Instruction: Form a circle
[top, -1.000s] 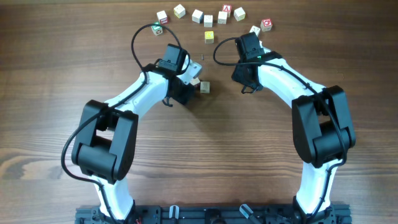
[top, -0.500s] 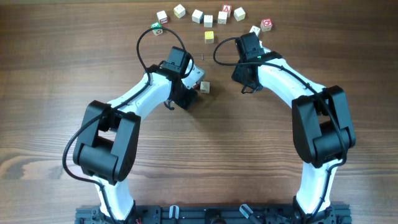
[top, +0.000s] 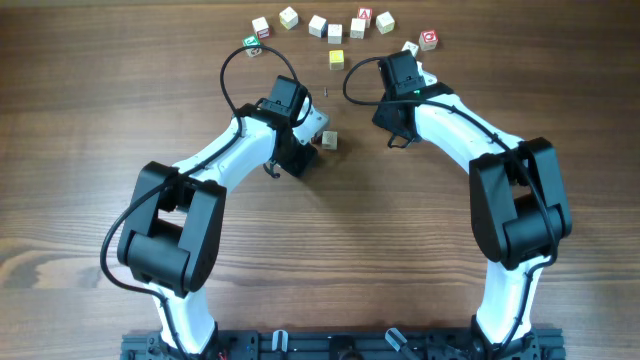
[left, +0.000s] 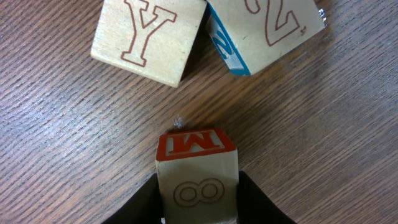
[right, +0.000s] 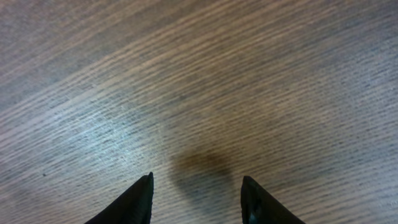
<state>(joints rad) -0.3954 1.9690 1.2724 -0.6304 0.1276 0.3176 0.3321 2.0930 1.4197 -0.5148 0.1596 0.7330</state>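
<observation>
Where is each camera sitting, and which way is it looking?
Overhead: above the table, looking straight down; left arm, right arm show.
Left wrist: on its arm, looking down at M cube flanked by left pincer, Y cube beyond.
Right wrist: on its arm, looking down at bare wood, right pincer tips.
Shared: overhead and left wrist both show that pincer's cubes.

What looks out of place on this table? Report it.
The pale wooden cube marked Z sits skewed beside the pale Y cube, its blue side showing. The small yellow cube lies alone below the row of pale cubes.
</observation>
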